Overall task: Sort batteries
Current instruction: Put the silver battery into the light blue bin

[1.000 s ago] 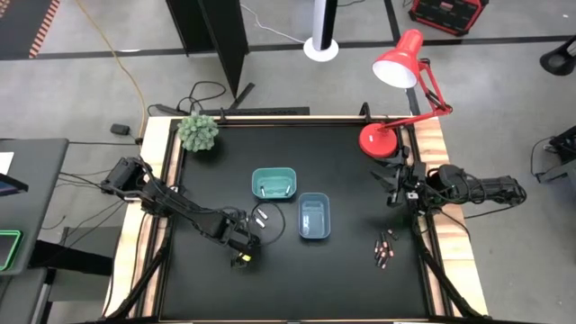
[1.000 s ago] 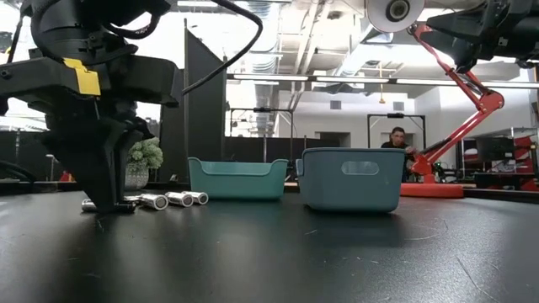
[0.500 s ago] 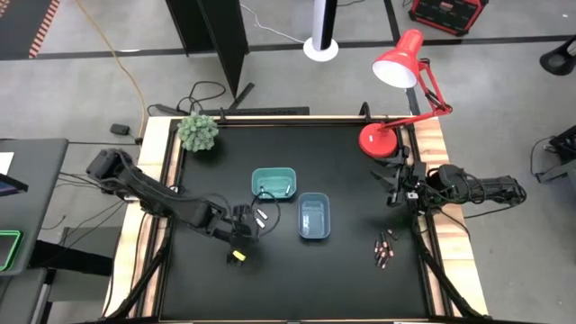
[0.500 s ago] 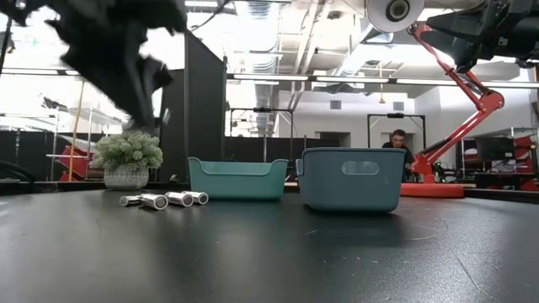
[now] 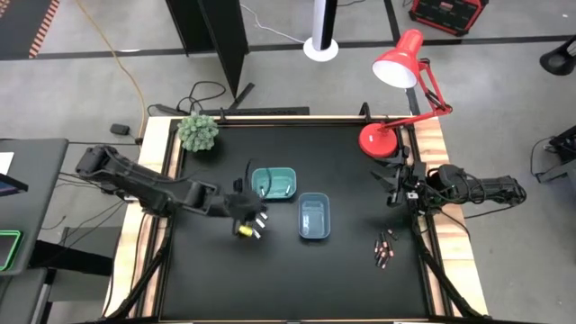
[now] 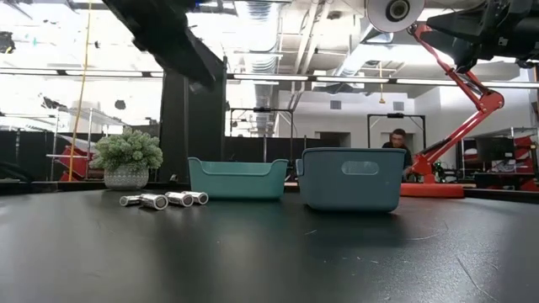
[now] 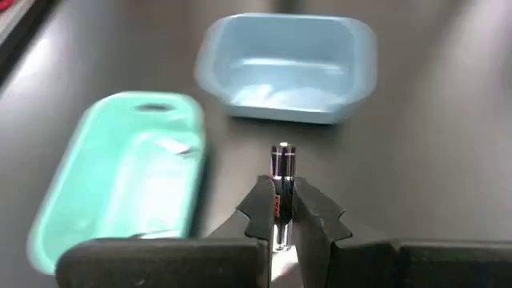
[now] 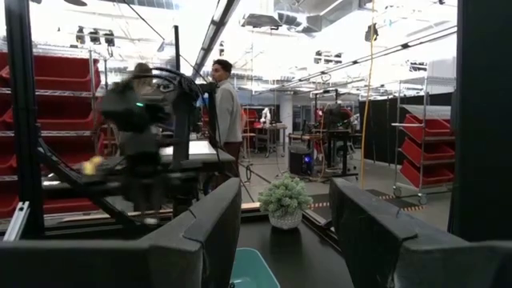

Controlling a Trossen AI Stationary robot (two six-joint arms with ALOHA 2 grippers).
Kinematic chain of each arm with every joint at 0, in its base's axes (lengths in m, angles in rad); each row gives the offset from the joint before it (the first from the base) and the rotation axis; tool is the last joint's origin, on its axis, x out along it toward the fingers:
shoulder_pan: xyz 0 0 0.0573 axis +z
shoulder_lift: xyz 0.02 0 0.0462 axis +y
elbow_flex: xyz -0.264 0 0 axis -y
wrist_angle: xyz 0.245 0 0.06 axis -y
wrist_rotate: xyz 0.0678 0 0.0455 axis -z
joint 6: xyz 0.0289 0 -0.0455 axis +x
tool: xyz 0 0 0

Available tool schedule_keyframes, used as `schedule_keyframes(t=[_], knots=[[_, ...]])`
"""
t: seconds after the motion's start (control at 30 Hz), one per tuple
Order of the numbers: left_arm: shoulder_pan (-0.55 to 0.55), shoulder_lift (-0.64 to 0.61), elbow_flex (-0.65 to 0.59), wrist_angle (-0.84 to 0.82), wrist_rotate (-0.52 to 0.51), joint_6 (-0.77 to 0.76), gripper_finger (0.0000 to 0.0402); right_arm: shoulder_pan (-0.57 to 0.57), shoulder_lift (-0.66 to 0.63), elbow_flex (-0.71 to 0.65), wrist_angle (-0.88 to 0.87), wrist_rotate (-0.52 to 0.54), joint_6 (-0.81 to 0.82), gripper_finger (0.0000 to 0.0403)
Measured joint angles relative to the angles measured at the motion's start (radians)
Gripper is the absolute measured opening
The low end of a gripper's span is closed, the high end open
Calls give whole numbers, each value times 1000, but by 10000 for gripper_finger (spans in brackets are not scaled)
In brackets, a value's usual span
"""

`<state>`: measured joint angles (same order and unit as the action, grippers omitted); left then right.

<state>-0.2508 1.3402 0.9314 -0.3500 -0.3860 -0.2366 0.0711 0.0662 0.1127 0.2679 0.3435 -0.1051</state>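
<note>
My left gripper (image 7: 282,202) hangs high over the table just near-left of the teal tray (image 5: 274,183), shut on a dark battery with red marks (image 7: 282,172). In the left wrist view the teal tray (image 7: 120,188) and the blue tray (image 7: 288,68) lie ahead of it; small pale pieces lie in the teal one. Several silver batteries (image 6: 160,200) lie on their sides on the table left of the teal tray (image 6: 236,178). Several dark batteries (image 5: 384,250) lie near the table's right edge. My right gripper (image 5: 393,187) waits open at the right edge. My left gripper pinches the dark battery between its two fingers (image 7: 260,210), on the battery's lower half (image 7: 280,212). The battery runs along the fingers and its silver-capped end (image 7: 282,150) sticks out past the fingertips. It is lifted clear of the table.
The blue tray (image 6: 349,178) stands right of the teal one. A small potted plant (image 5: 198,132) sits at the far left corner and a red desk lamp (image 5: 396,67) at the far right corner. People stand in the room beyond the table.
My left gripper has risen from the table in front of the trays and moved toward the far edge and right, up to the teal tray. It carries the dark battery, now lifted clear. The silver batteries have stayed where they were.
</note>
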Motion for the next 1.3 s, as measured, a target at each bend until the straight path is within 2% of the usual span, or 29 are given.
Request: schedule_keyframes(t=[0.27, 0.5, 0.77, 1.03, 1.17, 1.3], knots=[[215, 116, 0, 9, -2, -22, 29, 0, 0, 0, -5, 0, 0, 207], [291, 151, 0, 3, 12, 3, 36, 0, 0, 0, -6, 0, 0, 207], [301, 151, 0, 5, 13, 6, 65, 0, 0, 0, -7, 0, -8, 207], [301, 150, 1, 1, -43, 0, 135, 0, 0, 0, -17, 0, -8, 207], [273, 127, 19, -55, 24, 12, 154, 0, 0, 0, -27, 0, -8, 207], [202, 95, 31, -148, 44, 7, 148, 0, 0, 0, -29, 0, -8, 207]])
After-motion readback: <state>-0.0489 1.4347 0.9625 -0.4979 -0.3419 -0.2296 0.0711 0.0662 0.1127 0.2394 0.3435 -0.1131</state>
